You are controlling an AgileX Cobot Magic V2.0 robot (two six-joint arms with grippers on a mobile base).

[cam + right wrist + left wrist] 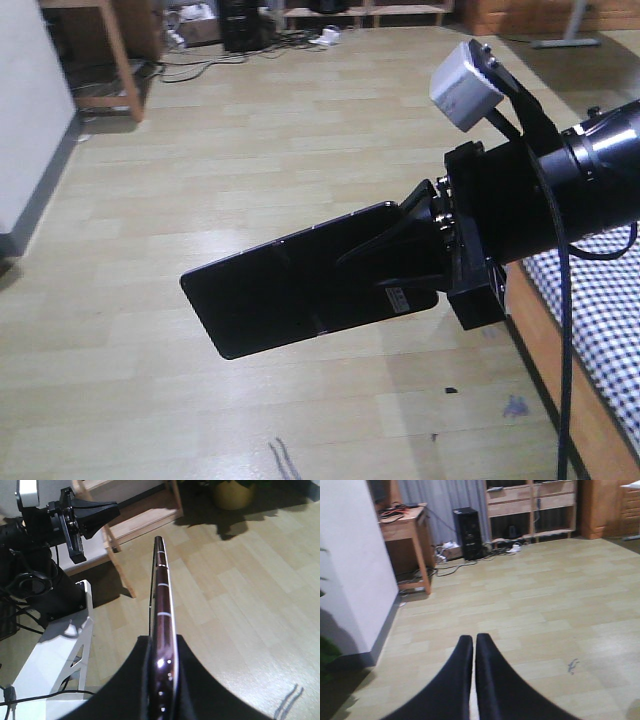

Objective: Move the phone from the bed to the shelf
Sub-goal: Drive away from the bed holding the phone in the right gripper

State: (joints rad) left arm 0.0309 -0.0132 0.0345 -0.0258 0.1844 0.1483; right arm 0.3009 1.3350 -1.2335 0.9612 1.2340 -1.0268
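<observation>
The phone, a glossy black slab with a small white sticker, hangs tilted above the wooden floor, clear of the bed. My right gripper is shut on its right end. In the right wrist view the phone shows edge-on with a pinkish rim, clamped between the right gripper fingers. The bed, with its check cover and wooden frame, lies at the lower right. A light wooden shelf stands ahead of the phone. My left gripper is shut and empty; it also shows beside the shelf.
A wooden desk stands by the white wall. A black computer tower and loose cables sit by a brown drawer unit. A potted plant is beyond the shelf. The robot's white base frame is at left.
</observation>
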